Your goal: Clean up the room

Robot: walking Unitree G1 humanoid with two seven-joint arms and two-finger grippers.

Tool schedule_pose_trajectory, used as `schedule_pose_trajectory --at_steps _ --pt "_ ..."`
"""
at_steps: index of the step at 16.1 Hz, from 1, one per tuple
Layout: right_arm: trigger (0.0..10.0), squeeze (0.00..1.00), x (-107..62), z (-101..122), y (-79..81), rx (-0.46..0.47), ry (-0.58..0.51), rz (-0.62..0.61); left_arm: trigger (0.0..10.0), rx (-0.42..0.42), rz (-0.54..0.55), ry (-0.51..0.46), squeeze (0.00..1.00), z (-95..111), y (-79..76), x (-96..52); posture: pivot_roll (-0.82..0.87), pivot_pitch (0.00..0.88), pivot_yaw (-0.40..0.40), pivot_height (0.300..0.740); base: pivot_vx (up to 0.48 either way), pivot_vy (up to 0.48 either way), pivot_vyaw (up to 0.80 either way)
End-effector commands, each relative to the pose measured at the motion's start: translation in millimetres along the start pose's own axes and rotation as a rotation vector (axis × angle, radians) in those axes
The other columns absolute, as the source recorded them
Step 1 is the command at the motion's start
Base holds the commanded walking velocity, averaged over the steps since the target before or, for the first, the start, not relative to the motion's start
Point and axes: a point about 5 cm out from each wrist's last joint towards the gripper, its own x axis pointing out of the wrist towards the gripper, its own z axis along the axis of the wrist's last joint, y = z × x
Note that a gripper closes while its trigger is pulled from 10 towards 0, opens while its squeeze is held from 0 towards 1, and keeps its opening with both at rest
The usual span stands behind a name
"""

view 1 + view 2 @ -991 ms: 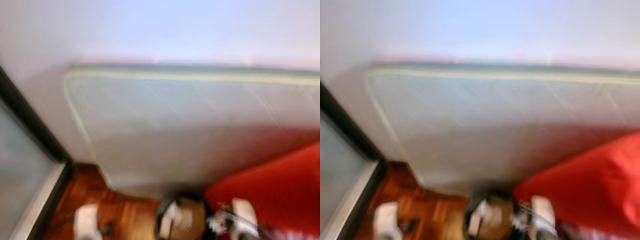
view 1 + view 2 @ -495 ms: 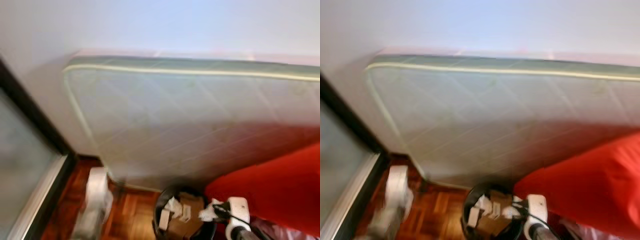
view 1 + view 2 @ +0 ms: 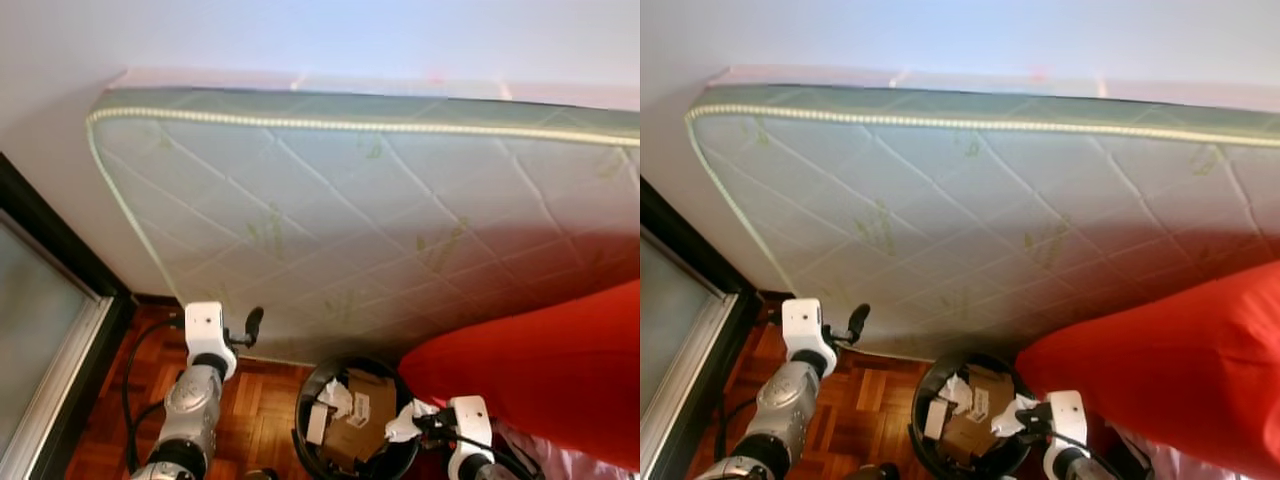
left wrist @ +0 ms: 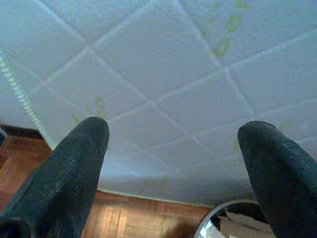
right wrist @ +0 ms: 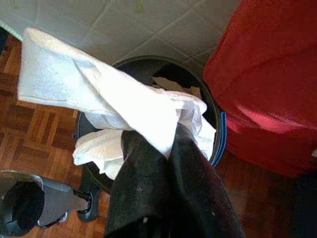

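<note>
Now head view has steadied; left gripper [image 3: 250,325] has risen, jaws wide, empty, facing the mattress [image 3: 380,220]. Right gripper [image 5: 163,163] pinches crumpled white tissue [image 5: 99,99] right over the black trash bin [image 3: 310,440]. Ready to drop.

Quilted matt cloth covers the mattress [image 3: 380,220]; the floor [image 3: 865,405] is glossy wood parquet. Crumpled white paper [image 5: 104,109] looks soft, the bin [image 3: 355,425] dark plastic.
</note>
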Motion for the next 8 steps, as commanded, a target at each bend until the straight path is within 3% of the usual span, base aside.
schedule_pose_trajectory --at_steps 1,8 --pt "10.0 0.0 -6.3 -11.4 -2.1 0.02 0.021 -0.011 10.0 -0.002 -0.003 0.02 0.0 -9.2 -0.6 -7.0 0.14 0.242 -0.036 0.74 0.0 0.0 0.0" --pt "10.0 0.0 -11.0 -16.7 -6.2 0.006 0.028 -0.039 10.0 -0.006 0.0 0.007 0.0 -10.7 -2.3 -11.8 0.15 0.255 -0.051 0.735 0.0 0.0 0.0"
